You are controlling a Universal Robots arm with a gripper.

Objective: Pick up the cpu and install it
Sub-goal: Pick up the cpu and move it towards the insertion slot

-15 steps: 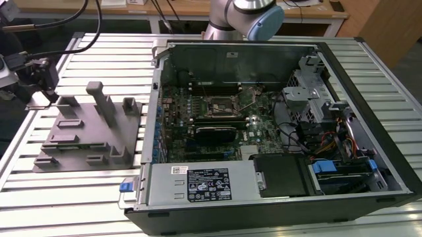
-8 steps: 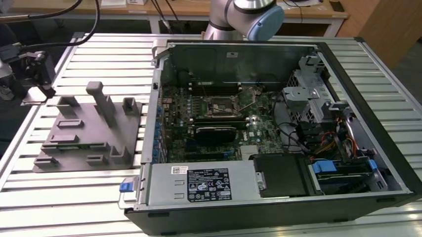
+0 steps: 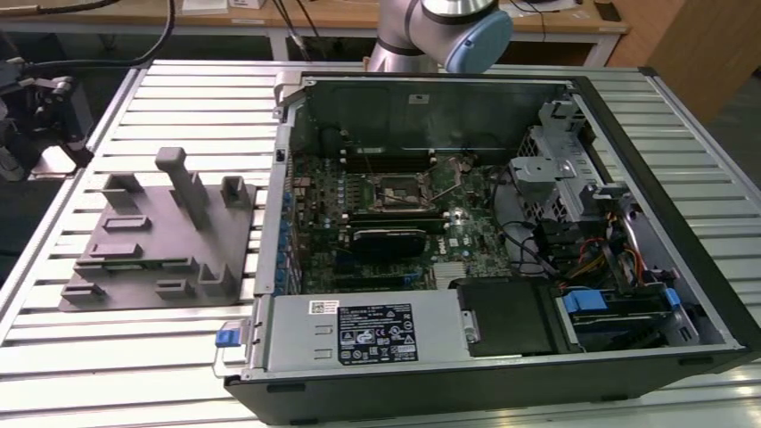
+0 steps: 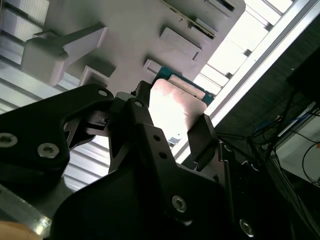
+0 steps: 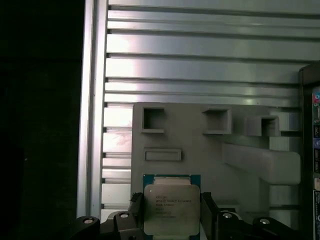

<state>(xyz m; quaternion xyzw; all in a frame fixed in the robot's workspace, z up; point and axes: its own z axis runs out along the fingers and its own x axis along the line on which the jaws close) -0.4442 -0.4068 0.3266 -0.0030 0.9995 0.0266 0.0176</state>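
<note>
One cpu (image 5: pixel 171 202) clamped between end effector (image 5: pixel 171 216) fingers (image 5: pixel 208 212), grey fixture (image 5: pixel 200 150) behind.

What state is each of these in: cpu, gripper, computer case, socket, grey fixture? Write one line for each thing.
grey fixture: flat on the table, posts upright.
cpu: clamped between the jaws, above the grey fixture.
gripper: shut on the cpu.
computer case: on its side, open, board exposed.
socket: looks empty, dark centre.
</note>
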